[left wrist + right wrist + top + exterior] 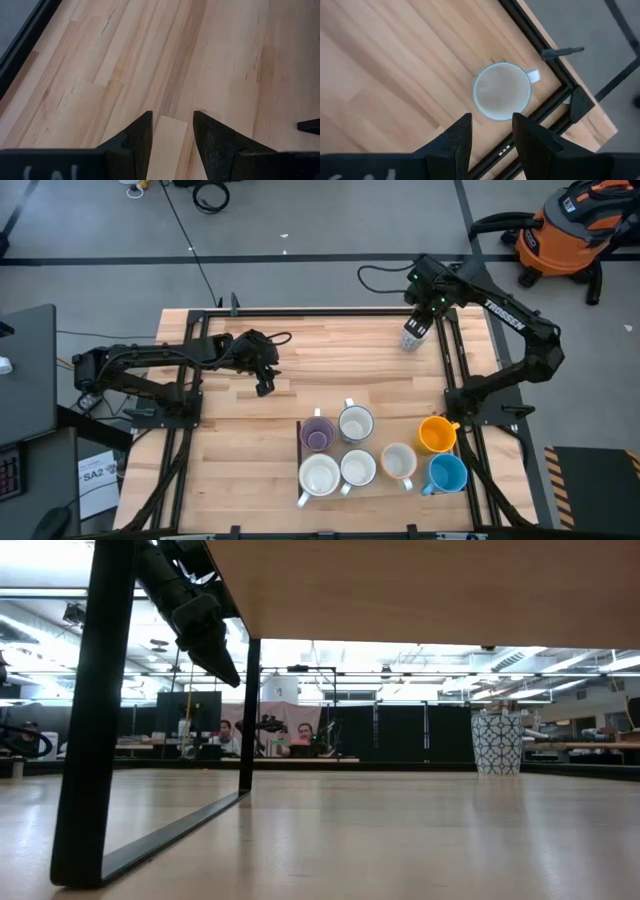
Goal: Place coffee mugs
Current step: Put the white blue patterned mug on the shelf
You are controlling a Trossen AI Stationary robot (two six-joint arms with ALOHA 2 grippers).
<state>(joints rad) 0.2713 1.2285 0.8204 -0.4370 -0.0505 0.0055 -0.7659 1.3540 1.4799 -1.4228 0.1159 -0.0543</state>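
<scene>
Patterned mug (pixel 412 340) stands alone near the table's (pixel 300 370) far right corner, partly hidden under the right gripper (pixel 425 320), fingers parted and empty above it. Seven mugs cluster at the near edge. Left gripper (pixel 264 387) hovers narrowly open over bare wood.

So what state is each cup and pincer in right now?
Patterned mug: upright, alone at the table's far right edge, empty.
Seven grouped mugs: upright, clustered at the near edge.
Right pincer: open, above the patterned mug.
Left pincer: open, empty, over bare table.
</scene>
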